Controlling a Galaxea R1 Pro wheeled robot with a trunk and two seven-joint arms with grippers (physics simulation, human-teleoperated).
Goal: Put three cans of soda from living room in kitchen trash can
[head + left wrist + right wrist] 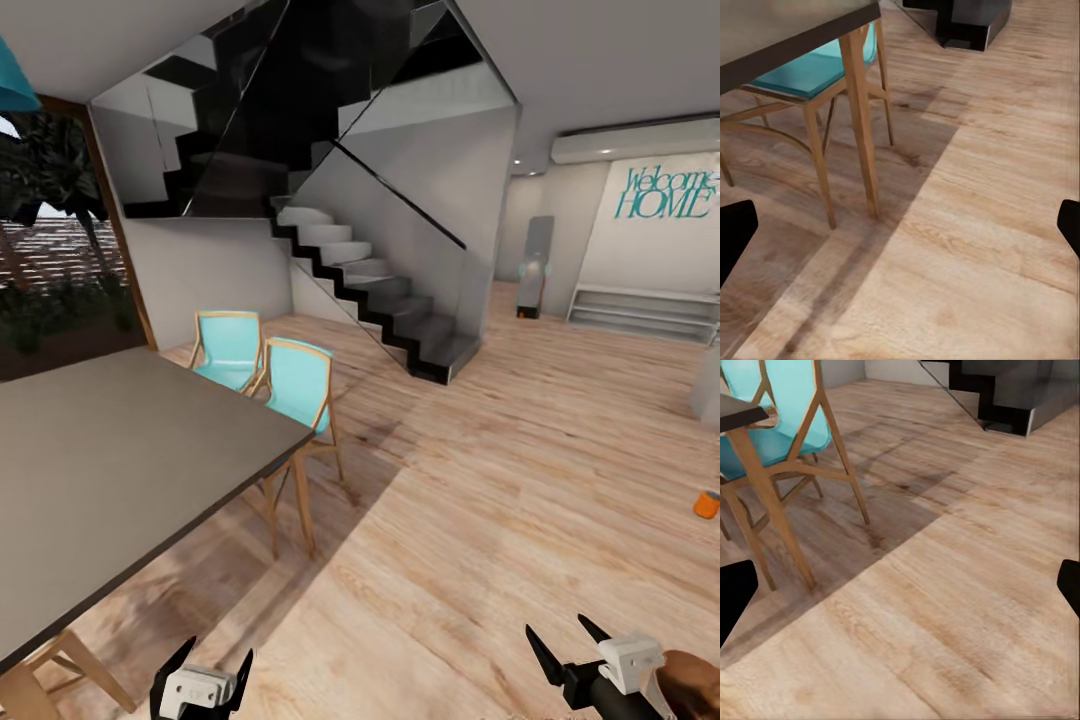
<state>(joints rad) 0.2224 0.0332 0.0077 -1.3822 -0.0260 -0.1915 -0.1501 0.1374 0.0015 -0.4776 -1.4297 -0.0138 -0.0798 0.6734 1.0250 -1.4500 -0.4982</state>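
Staircase (390, 310) is our landmark; from the head view we see its black-edged steps rising behind a glass panel, and well to its right, near the frame edge, one orange-red can of soda (707, 503) standing on the wood floor (500, 520); the can is small and partly cut off, so we cannot read its top clearly. On the staircase's other side stand two teal chairs (270, 370) tucked against a grey table (110, 470), and far beyond the stairs a wall carries "Welcome HOME" lettering (667, 193) above low white shelves (645, 312).

Our left gripper (203, 678) sits at the bottom of the head view with its black fingers spread and nothing between them; our right gripper (570, 650) likewise stands wide open and empty, with a brown shape beside it that we cannot identify.

Our left wrist view shows the table's wooden leg (860, 127) and a chair seat (806, 71) under the tabletop, with the staircase's bottom step (964, 22) beyond; both fingertips (735, 232) show at the frame edges. Our right wrist view shows a chair (787, 427) from the front and side and the lowest stair (1016, 401).
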